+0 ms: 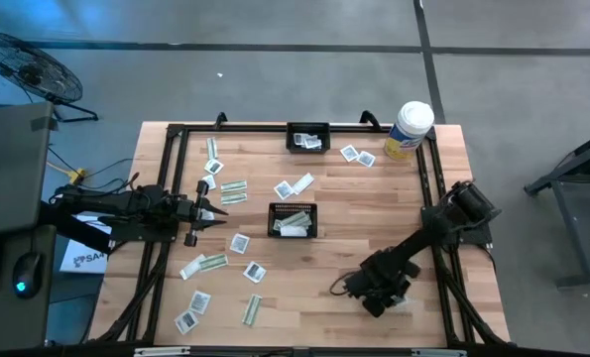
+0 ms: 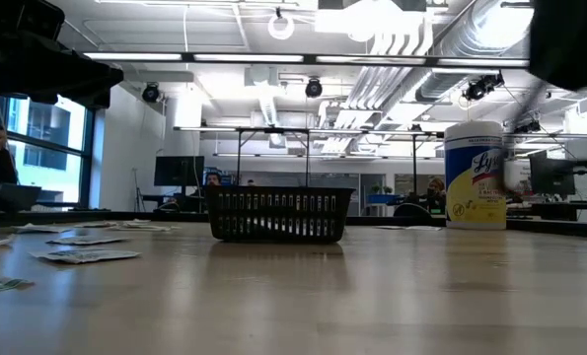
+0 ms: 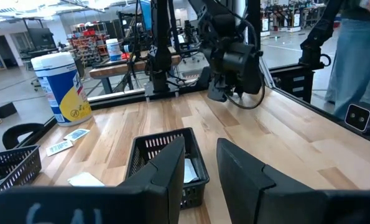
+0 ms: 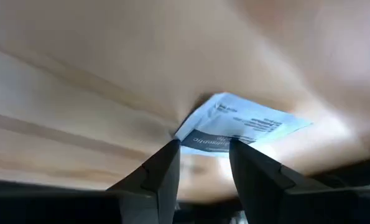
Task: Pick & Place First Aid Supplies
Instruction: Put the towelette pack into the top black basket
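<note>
Many first aid supplies, small flat packets, lie loose on the left half of the wooden table. A few more lie at the far side. My right gripper slants down over the near right part of the table. In the right wrist view it stands open, with a white packet with dark print bent and raised off the wood, at its fingertips. My left gripper waits level at the left side, and the left wrist view shows it open with nothing between its fingers. My right gripper is at the white packet, slanting down from above, and the packet's nearest edge lies between the two open fingertips. The packet is bent and lifted off the table. Whether a fingertip touches it, I cannot tell.
A black basket with packets in it stands at the table's middle, and a second one at the far edge. A white-and-yellow canister stands at the far right corner. Black frame rails run along the table's sides.
</note>
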Controlling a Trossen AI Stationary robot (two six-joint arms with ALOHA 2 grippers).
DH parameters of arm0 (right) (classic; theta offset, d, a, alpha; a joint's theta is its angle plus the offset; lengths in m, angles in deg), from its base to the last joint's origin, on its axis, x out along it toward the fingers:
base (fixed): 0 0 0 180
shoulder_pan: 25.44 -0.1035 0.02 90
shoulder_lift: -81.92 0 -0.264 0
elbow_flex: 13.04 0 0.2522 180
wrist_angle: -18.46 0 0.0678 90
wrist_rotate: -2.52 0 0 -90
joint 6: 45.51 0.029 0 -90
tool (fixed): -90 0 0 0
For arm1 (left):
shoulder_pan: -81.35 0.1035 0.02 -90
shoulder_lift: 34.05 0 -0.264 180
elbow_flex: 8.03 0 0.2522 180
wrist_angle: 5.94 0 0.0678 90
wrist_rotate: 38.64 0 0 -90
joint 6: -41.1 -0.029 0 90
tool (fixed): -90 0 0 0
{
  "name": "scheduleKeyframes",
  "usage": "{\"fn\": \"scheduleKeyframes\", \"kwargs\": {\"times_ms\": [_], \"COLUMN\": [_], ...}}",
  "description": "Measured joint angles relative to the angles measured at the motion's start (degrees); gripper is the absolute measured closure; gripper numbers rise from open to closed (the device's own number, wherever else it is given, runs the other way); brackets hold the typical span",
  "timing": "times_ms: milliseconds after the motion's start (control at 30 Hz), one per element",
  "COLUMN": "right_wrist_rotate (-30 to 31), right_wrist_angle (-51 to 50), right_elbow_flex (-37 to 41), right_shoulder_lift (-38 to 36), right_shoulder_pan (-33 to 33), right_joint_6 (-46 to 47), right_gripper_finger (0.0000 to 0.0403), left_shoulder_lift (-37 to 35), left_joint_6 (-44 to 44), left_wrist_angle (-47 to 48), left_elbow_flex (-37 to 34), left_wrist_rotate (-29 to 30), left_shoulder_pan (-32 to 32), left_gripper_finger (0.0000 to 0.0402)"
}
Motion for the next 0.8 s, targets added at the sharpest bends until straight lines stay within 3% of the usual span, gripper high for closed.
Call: {"fn": "scheduleKeyframes", "kwargs": {"times_ms": [367, 567, 800], "right_wrist_rotate": [19.76, 25.74, 31.62], "right_wrist_angle": [-16.92, -17.02, -16.25], "right_elbow_flex": [-17.20, -22.17, -22.70], "right_shoulder_lift": [0.15, 0.15, 0.15], "right_shoulder_pan": [1.26, -2.45, -7.67], "right_joint_6": [-1.63, 2.70, 11.50], "right_gripper_finger": [0.0268, 0.0269, 0.0268], "left_shoulder_lift": [0.01, -0.01, 0.02], "left_joint_6": [0.01, 0.02, 0.00], "left_wrist_angle": [-0.02, -0.02, 0.00], "left_elbow_flex": [0.00, 0.00, 0.00], "left_wrist_rotate": [0.00, 0.00, 0.00], "left_shoulder_pan": [-0.02, -0.02, -0.02], "left_gripper_finger": [0.0309, 0.0309, 0.0309]}}
